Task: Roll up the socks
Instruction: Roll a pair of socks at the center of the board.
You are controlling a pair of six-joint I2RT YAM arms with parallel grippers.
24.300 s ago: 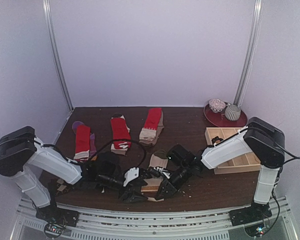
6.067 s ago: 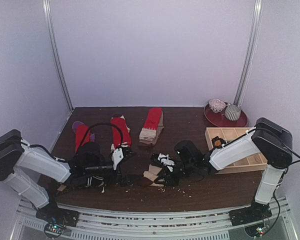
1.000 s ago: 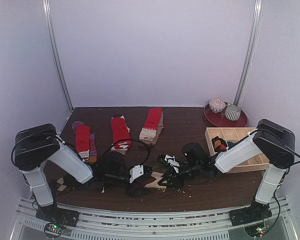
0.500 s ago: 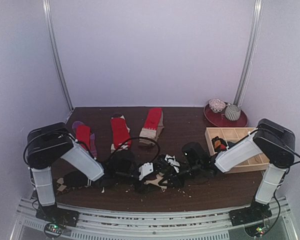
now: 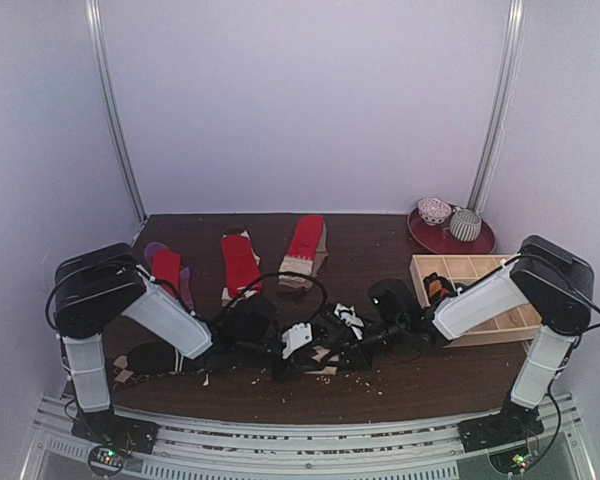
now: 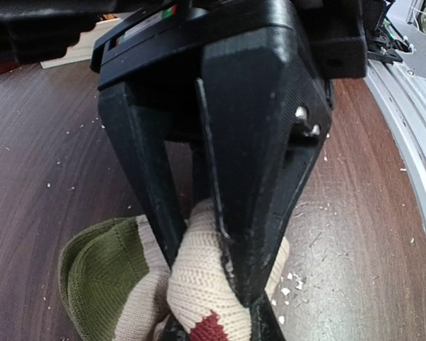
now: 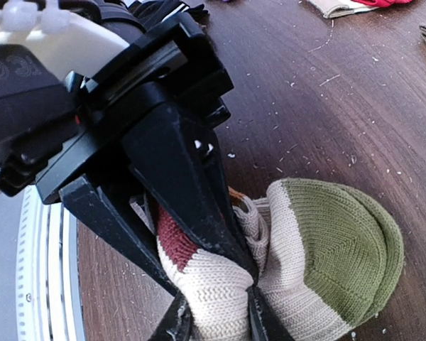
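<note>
The beige sock (image 5: 324, 358) with red and green bands lies bunched on the table's front middle, between both grippers. My left gripper (image 5: 305, 352) comes in from the left and is shut on a beige fold of the sock (image 6: 199, 284), whose green toe (image 6: 99, 277) bulges out to the left. From the right, my right gripper (image 5: 342, 348) is partly open around the same sock (image 7: 220, 298), with the green toe (image 7: 334, 241) spread beside its fingers. Three red socks (image 5: 240, 262) lie flat in a row at the back left.
A pale wooden compartment tray (image 5: 500, 325) stands at the right, with a dark rolled bundle (image 5: 438, 287) in a back cell. A red plate (image 5: 450, 240) with two patterned cups sits at the back right corner. Crumbs and dark scraps (image 5: 150, 358) litter the front left.
My left gripper has reached further right and closed its jaws on the beige sock. The right gripper has opened a little and moved a short way.
</note>
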